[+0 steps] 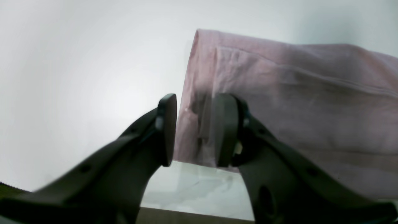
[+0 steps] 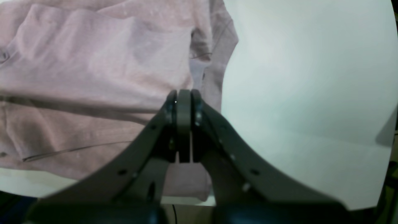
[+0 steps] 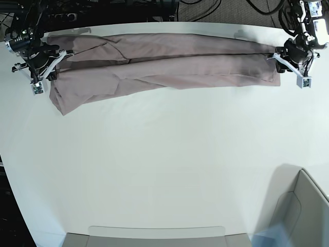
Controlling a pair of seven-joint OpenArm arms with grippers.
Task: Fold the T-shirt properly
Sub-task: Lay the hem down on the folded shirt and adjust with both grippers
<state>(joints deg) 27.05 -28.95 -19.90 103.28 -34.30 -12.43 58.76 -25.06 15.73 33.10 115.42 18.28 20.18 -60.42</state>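
The dusty pink T-shirt (image 3: 164,64) lies stretched as a long, narrow, folded band along the far edge of the white table (image 3: 164,154). My left gripper (image 3: 280,56) is at the band's right end. In the left wrist view it (image 1: 194,130) is open, one finger over the bare table and the other over the shirt's edge (image 1: 295,109). My right gripper (image 3: 51,64) is at the band's left end. In the right wrist view it (image 2: 184,99) is shut on the wrinkled cloth (image 2: 93,71), pinching the edge of the shirt's upper layer between its fingertips.
A grey open box (image 3: 303,206) stands at the front right corner. A flat pale tray (image 3: 154,234) lies along the front edge. Dark cables and arm bases (image 3: 169,7) crowd the space behind the table's far edge.
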